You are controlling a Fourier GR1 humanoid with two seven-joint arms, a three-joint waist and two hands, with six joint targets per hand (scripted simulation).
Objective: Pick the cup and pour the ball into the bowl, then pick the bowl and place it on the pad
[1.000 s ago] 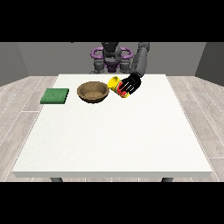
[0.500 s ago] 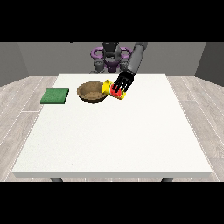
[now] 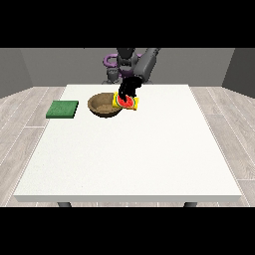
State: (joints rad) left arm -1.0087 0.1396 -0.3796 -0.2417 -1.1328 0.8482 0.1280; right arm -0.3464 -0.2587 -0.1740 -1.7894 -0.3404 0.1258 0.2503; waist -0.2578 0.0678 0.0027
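Observation:
A yellow cup [image 3: 127, 102] with red on its side hangs tilted at the right rim of the brown bowl [image 3: 103, 105], mouth turned toward the bowl. The black hand at the view's right [image 3: 128, 91] is curled round the cup from above. I cannot make out a ball apart from the cup's red. The flat green pad [image 3: 62, 109] lies to the left of the bowl, near the table's left edge. No other hand shows.
The white table [image 3: 134, 154] stretches wide toward the camera in front of the bowl. The robot's grey torso [image 3: 127, 62] stands behind the far edge, its arm reaching down to the cup.
The hand with the cup has moved to the view's left, from beside the bowl to its right rim, and the cup has tipped further toward the bowl.

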